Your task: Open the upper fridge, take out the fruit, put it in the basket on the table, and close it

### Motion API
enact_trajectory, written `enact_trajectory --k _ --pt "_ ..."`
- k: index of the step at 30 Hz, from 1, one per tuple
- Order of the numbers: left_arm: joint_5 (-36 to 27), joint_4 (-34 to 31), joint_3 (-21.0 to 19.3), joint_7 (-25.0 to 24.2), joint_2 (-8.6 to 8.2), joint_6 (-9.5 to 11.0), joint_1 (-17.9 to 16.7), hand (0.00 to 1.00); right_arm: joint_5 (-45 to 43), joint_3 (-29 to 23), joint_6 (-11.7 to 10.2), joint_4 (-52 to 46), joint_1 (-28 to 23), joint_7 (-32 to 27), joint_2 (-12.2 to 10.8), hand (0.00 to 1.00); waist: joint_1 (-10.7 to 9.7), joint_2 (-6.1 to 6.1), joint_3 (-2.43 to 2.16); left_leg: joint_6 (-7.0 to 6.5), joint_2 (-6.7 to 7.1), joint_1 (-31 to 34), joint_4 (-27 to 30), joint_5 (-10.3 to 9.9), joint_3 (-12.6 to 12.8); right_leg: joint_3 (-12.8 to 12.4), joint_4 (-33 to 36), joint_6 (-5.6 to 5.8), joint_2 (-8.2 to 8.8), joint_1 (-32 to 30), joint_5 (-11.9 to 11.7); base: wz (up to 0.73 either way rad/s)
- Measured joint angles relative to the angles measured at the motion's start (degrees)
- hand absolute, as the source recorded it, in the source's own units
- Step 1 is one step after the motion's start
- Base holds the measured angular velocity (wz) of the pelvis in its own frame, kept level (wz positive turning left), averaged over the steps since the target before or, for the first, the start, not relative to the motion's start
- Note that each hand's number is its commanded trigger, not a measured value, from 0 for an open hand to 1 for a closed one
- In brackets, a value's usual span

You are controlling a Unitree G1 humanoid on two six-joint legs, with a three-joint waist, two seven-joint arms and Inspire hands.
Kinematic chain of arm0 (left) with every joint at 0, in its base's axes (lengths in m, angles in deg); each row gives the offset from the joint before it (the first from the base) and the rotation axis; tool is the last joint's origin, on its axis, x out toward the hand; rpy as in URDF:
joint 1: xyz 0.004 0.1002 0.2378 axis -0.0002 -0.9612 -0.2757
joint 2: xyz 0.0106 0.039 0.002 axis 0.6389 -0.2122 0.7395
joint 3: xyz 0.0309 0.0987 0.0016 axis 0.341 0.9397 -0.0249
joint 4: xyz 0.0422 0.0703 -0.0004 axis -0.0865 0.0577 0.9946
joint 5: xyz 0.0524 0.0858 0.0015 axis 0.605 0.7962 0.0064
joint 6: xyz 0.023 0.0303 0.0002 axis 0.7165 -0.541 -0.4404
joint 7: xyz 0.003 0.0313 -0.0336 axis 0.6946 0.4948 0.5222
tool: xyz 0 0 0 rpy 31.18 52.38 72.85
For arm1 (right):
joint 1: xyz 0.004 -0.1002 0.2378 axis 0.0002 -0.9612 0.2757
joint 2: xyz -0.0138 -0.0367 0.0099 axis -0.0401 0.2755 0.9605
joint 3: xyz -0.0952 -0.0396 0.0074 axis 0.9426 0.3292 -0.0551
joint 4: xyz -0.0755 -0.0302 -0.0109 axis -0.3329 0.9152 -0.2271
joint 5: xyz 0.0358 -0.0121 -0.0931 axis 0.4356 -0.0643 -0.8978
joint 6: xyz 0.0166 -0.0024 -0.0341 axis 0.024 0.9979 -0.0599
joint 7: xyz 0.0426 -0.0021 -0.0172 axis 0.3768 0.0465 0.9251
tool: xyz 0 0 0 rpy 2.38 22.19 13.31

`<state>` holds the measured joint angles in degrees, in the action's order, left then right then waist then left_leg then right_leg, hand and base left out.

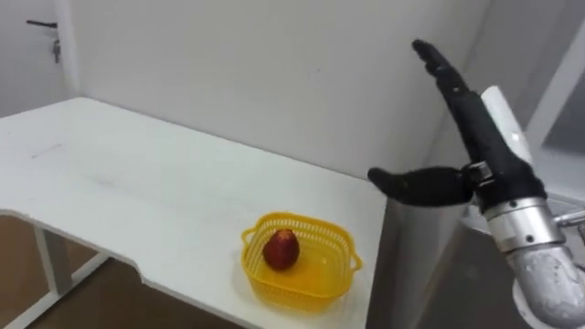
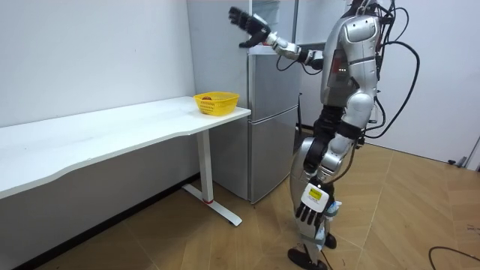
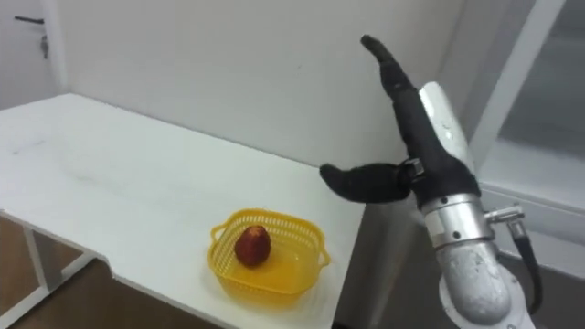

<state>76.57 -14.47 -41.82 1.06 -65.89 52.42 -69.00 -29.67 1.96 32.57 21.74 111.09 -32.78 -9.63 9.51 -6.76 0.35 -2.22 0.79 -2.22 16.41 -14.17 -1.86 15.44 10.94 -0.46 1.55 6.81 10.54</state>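
A red fruit (image 1: 281,249) lies in a yellow mesh basket (image 1: 259,230) on the near right corner of the white table (image 1: 137,183). My right hand (image 1: 475,128) is raised high above and to the right of the basket. It is open, with the fingers straight and pointing up and the thumb spread toward the wall, and it holds nothing. In the room view this hand (image 2: 251,26) is lifted in front of the upper part of the grey fridge (image 2: 270,112), which stands right beside the table's end. My left hand (image 2: 310,204) hangs low by my leg with relaxed fingers.
A white wall runs behind the table. I stand on a wooden floor in front of the fridge, just off the table's corner. A door with a dark handle (image 1: 41,23) shows at the far left.
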Motion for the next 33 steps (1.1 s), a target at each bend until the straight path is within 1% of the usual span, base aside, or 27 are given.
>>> enact_trajectory --k 1,2,4,5,6,7,8,9,10,11,12,14,15,16,17,19,22,24,26,27,28,30,33 --pt "0.0 0.0 0.0 0.1 -0.07 0.0 0.0 0.0 0.3 -2.0 -0.2 -2.0 -1.8 -1.0 -0.2 0.0 -0.4 0.21 -0.13 0.04 -0.09 -0.2 -0.1 -0.1 0.2 -1.0 0.0 -0.03 -0.1 0.0 -0.1 -0.24" --pt "-0.1 0.0 0.0 0.1 -0.14 0.0 0.0 0.0 0.4 -2.7 -0.2 -3.1 -2.7 -1.4 -0.2 0.0 -0.9 0.39 -0.2 0.03 -0.09 -0.3 -0.2 -0.1 0.2 -1.1 0.0 -0.02 -0.19 0.0 -0.1 -0.16" --pt "-0.3 0.0 0.0 0.1 -0.52 0.2 -1.3 0.0 1.3 -4.7 -0.6 -6.3 -5.1 -2.3 -0.3 0.0 -3.4 1.29 -0.53 -0.03 -0.08 -0.6 -0.3 -0.1 0.6 -1.2 -0.1 0.03 -0.22 0.2 -0.2 -0.09" --pt "-0.3 0.0 0.0 0.1 -0.57 0.3 -1.5 0.0 1.7 -5.2 -0.6 -7.1 -5.6 -2.6 -0.3 0.0 -3.8 1.42 -0.59 -0.04 -0.1 -0.9 -0.5 -0.1 1.0 -1.3 -0.1 0.04 -0.21 0.3 -0.2 -0.16" --pt "-0.4 0.1 0.0 0.1 -0.65 0.3 -1.7 0.0 2.4 -6.4 -0.9 -8.3 -6.4 -3.4 -0.4 0.0 -4.6 1.92 -0.5 -0.04 -0.15 -1.5 -1.0 -0.1 1.4 -1.5 -0.1 0.04 -0.21 0.5 -0.2 -0.23" --pt "-0.4 0.6 0.0 0.1 -0.85 0.4 -1.7 0.0 2.8 -7.3 -1.2 -9.0 -7.0 -4.5 -0.4 0.0 -5.1 2.21 -0.7 -0.05 -0.16 -2.1 -1.4 -0.1 1.8 -2.2 -0.1 0.04 -0.3 0.7 -0.2 -0.34" --pt "-0.4 1.1 0.0 0.1 -1.05 0.5 -1.4 0.0 3.1 -8.3 -1.5 -9.8 -7.6 -5.4 -0.4 0.0 -5.3 2.64 -0.65 -0.04 -0.2 -2.8 -1.9 -0.1 2.4 -2.9 -0.1 0.03 -0.41 0.8 -0.2 -0.3" --pt "-0.4 1.4 0.0 0.0 -1.15 0.5 -1.2 0.0 3.2 -8.7 -1.8 -10.0 -7.8 -5.9 -0.4 0.0 -5.3 2.6 -0.68 -0.04 -0.24 -3.1 -2.2 -0.1 2.7 -3.2 -0.1 0.03 -0.47 0.9 -0.2 -0.25" --pt "-0.4 1.8 0.0 -0.2 -1.3 0.5 -1.1 0.0 3.3 -9.1 -2.0 -10.2 -8.0 -6.5 -0.4 0.0 -6.2 2.99 -0.61 -0.04 -0.49 -3.5 -2.5 -0.1 3.0 -3.8 -0.1 0.02 -0.61 1.0 -0.2 -0.12" --pt "-0.4 2.0 0.0 -0.3 -1.3 0.6 -1.0 0.0 3.4 -9.5 -2.1 -10.7 -8.3 -6.6 -0.4 0.0 -6.4 2.9 -0.7 -0.02 -0.5 -3.5 -2.7 -0.1 3.0 -3.9 -0.1 0.02 -0.63 1.0 -0.2 -0.13" --pt "-0.5 2.3 0.0 -0.6 -1.3 0.7 -0.7 0.0 3.7 -10.3 -2.3 -11.8 -9.1 -7.0 -0.4 0.0 -6.6 2.89 -0.69 0.0 -0.59 -3.5 -2.8 -0.1 3.3 -4.2 -0.1 0.02 -0.73 0.7 -0.2 -0.1" --pt "-0.6 2.6 0.2 -1.0 -1.33 1.2 -0.9 0.0 3.7 -10.9 -3.2 -12.3 -9.5 -7.9 -0.4 0.0 -8.0 2.76 -0.73 0.01 -0.54 -3.5 -3.0 -0.1 3.4 -4.3 -0.1 0.02 -0.78 0.6 -0.2 -0.06" --pt "-0.6 2.6 0.2 -1.1 -1.35 1.3 -0.9 0.0 3.7 -11.0 -3.3 -12.3 -9.5 -8.1 -0.4 0.0 -8.1 2.71 -0.74 0.01 -0.43 -3.5 -3.0 -0.1 3.5 -4.3 -0.1 0.02 -0.78 0.5 -0.2 0.0" --pt "-0.6 2.6 0.2 -1.1 -1.34 1.5 -0.8 0.0 3.6 -11.3 -3.5 -12.3 -9.5 -8.9 -0.4 0.0 -8.4 2.73 -0.64 0.01 -0.37 -3.5 -3.1 -0.1 3.5 -4.4 -0.2 0.02 -0.8 0.5 -0.2 0.0" --pt "-0.5 2.6 0.2 -1.1 -1.34 1.7 -0.8 0.0 3.5 -11.6 -3.6 -12.2 -9.5 -9.1 -0.4 0.0 -8.5 2.6 -0.64 0.01 -0.37 -3.5 -3.1 -0.1 3.5 -4.5 -0.2 0.02 -0.8 0.5 -0.2 0.0" --pt "-0.5 2.6 0.1 -1.1 -1.35 2.4 -0.8 0.0 2.5 -13.6 -3.8 -12.2 -9.5 -10.3 -0.4 0.0 -8.9 2.37 -0.43 0.0 -0.27 -3.6 -3.4 -0.1 3.5 -4.6 -0.2 0.02 -0.8 0.4 -0.2 0.0" --pt "-0.5 2.7 0.1 -1.1 -1.4 2.4 -0.8 0.0 1.4 -15.1 -4.5 -12.0 -9.5 -11.9 -0.4 0.0 -9.0 2.28 -0.2 -0.01 -0.26 -3.8 -3.8 -0.1 3.7 -4.8 -0.2 0.03 -0.86 0.3 -0.2 -0.03" --pt "-0.5 2.7 0.1 -1.1 -1.41 2.5 -0.8 0.0 1.5 -15.3 -5.0 -11.8 -9.5 -12.4 -0.4 0.0 -9.1 2.23 -0.05 0.0 -0.31 -4.1 -4.0 -0.1 3.8 -4.9 -0.2 0.04 -0.91 0.3 -0.2 -0.07" --pt "-0.5 2.7 0.1 -1.0 -1.45 2.5 -0.5 0.0 1.6 -15.3 -5.1 -11.5 -9.5 -12.8 -0.4 0.0 -9.1 2.15 0.16 0.0 -0.37 -4.3 -4.4 -0.1 4.2 -5.2 -0.2 0.04 -0.98 0.2 -0.2 -0.09" --pt "-0.5 2.7 0.2 -0.9 -1.45 2.5 -0.4 0.0 1.6 -15.3 -5.1 -11.1 -9.5 -13.0 -0.4 0.0 -9.1 1.83 0.1 0.01 -0.37 -4.3 -4.6 0.0 4.3 -5.4 -0.2 0.04 -0.99 0.1 -0.2 -0.06" --pt "-0.5 2.8 0.2 -0.8 -1.45 2.5 -0.2 0.0 1.7 -15.3 -5.2 -10.3 -9.5 -13.4 -0.4 0.0 -9.2 1.88 0.16 0.01 -0.37 -4.4 -4.6 0.0 4.3 -5.5 -0.3 0.04 -1.0 0.1 -0.2 -0.04" --pt "-0.5 3.4 0.2 -0.7 -1.48 2.5 0.2 0.0 1.8 -15.4 -5.1 -9.6 -9.5 -13.9 -0.3 0.0 -9.2 1.68 0.02 0.0 -0.35 -4.5 -4.6 0.0 4.4 -5.5 -0.3 0.04 -1.0 0.1 -0.2 0.0" --pt "-0.5 3.8 0.2 0.3 -1.5 2.5 0.4 0.0 1.9 -15.3 -4.9 -9.3 -9.5 -14.4 -0.3 0.0 -8.9 1.6 -0.02 -0.01 -0.34 -4.7 -4.7 0.0 4.5 -5.6 -0.3 0.11 -1.02 0.1 -0.2 0.0"
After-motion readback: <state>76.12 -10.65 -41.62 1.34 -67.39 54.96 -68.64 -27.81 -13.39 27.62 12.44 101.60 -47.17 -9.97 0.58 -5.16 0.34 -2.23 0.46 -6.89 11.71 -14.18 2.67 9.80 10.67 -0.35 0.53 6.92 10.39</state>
